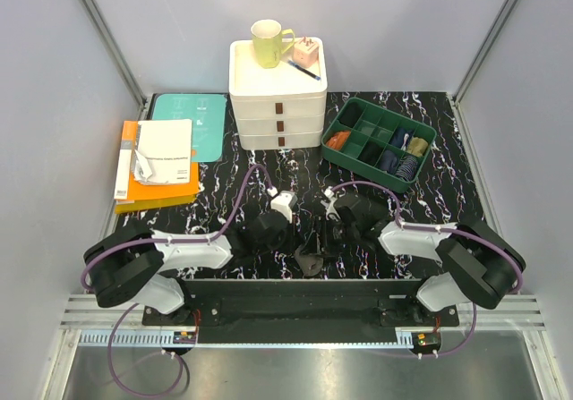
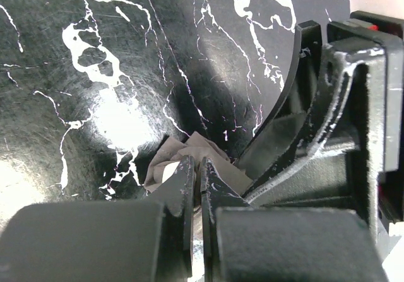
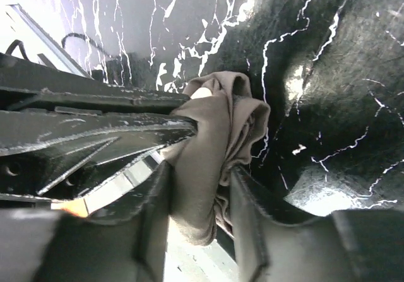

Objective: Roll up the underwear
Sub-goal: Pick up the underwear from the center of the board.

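Note:
The olive-brown underwear [image 1: 311, 259] is a bunched bundle on the black marbled mat, near the front edge, between my two arms. In the left wrist view my left gripper [image 2: 197, 176] is shut, pinching a fold of this brown cloth [image 2: 218, 168]. The right gripper's black fingers [image 2: 297, 99] stand close on its right. In the right wrist view the underwear [image 3: 211, 137] hangs as a thick folded wad between my right gripper's [image 3: 201, 206] fingers, which press on it from both sides. Seen from above, the left gripper [image 1: 291, 242] and right gripper [image 1: 327, 242] meet over the bundle.
A white drawer unit [image 1: 277, 105] stands at the back with a yellow-green mug [image 1: 269, 42] on top. To its right lies a green divided tray [image 1: 423, 134] with small sock bundles. Books and papers [image 1: 157, 163] lie at the left.

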Robot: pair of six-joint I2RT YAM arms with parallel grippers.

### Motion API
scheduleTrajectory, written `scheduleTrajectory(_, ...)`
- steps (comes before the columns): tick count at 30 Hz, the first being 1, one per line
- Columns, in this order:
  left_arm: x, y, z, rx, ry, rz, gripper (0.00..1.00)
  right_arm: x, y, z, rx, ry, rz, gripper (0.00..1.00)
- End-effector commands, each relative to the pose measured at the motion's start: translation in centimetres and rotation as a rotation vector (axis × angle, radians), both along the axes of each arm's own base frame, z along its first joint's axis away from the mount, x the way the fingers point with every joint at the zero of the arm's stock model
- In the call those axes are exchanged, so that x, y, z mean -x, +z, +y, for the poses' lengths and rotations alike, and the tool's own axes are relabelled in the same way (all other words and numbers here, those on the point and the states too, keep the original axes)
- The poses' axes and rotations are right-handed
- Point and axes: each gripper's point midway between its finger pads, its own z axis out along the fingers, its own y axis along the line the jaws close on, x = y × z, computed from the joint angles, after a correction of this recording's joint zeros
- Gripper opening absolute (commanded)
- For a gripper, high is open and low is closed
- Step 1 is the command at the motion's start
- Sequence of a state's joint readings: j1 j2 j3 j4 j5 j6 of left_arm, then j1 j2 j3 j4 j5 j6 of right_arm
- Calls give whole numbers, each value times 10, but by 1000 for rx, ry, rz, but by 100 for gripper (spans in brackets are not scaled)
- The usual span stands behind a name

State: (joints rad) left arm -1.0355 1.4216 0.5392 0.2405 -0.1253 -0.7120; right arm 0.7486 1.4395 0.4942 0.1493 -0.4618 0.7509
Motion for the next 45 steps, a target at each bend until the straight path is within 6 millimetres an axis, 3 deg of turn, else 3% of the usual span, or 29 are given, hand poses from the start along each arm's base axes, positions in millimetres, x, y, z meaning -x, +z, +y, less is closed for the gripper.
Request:
scheduleTrajectory(1, 6, -13, 6, -68, -8, 30, 0, 3, 1, 2, 31, 32, -4, 36)
scheduleTrajectory(6, -1, -6, 5, -85, 18, 24, 1, 3, 4, 4, 21, 33, 4, 0)
scheduleTrajectory(12, -20, 18, 5, -66, 79, 22, 30, -2, 18, 4, 3, 6, -27, 0)
scheduleTrajectory(13, -29, 29, 8, -40, 100, 12, 41, -5, 20, 2, 11, -11, -40, 0)
scheduleTrajectory(15, -35, 46, 12, 2, 107, 0, 49, -9, 32, -3, 8, -33, -67, 0)
scheduleTrajectory(20, -57, 74, 47, 7, 186, -35, 66, -29, 55, -29, 91, -106, -129, 0)
scheduleTrajectory(21, -65, 87, 59, 23, 225, -51, 68, -36, 59, -36, 120, -124, -155, 0)
scheduleTrajectory(23, -67, 89, 79, -6, 274, -30, 80, -52, 77, -52, 170, -183, -175, 0)
scheduleTrajectory(24, -75, 102, 93, 16, 323, -45, 84, -65, 84, -62, 214, -232, -213, 0)
scheduleTrajectory(25, -74, 104, 104, 2, 347, -37, 88, -77, 100, -68, 229, -270, -235, 0)
scheduleTrajectory(26, -76, 110, 112, 7, 371, -49, 97, -90, 107, -79, 250, -323, -250, 0)
scheduleTrajectory(27, -80, 125, 123, 27, 405, -79, 99, -105, 114, -89, 284, -379, -280, 0)
scheduleTrajectory(31, -81, 148, 151, 6, 442, -112, 99, -165, 150, -109, 351, -537, -362, 0)
scheduleTrajectory(33, -83, 160, 160, -10, 436, -137, 99, -189, 159, -125, 405, -619, -392, 0)
scheduleTrajectory(37, -81, 163, 171, -56, 422, -132, 99, -241, 175, -140, 462, -748, -421, 0)
scheduleTrajectory(39, -81, 164, 174, -66, 414, -138, 99, -258, 179, -149, 490, -810, -433, 0)
scheduleTrajectory(45, -86, 174, 175, -66, 384, -153, 99, -307, 169, -154, 497, -903, -386, 0)
